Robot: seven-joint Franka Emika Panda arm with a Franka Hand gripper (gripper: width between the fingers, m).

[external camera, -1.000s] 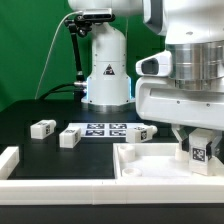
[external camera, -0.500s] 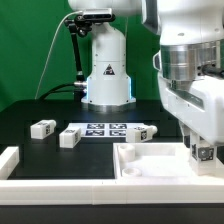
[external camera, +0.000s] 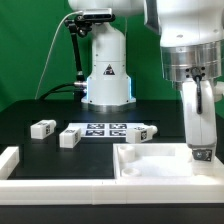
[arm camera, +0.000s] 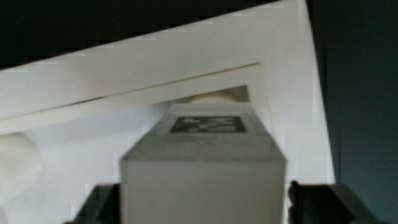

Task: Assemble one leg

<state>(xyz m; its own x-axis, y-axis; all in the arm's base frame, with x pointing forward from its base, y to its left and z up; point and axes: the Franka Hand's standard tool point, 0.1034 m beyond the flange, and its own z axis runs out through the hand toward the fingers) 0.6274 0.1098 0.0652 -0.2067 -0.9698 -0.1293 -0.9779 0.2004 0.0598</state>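
exterior view: even, bright light from above; the matte black table top (external camera: 60, 108) showed no glare, and the large white square rimmed panel (external camera: 150, 165) read nearly overexposed. wrist view: soft, blurred throughout, with the panel's white surfaces shaded grey.

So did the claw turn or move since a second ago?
Yes. The claw has twisted around over the white panel, so it looks narrower now, while the marker board stayed put.

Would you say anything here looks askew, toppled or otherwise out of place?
Nothing stands out. Three legs lie loose around the marker board, and the gripper has let go of a fourth leg, which stands upright in the rimmed panel's corner.
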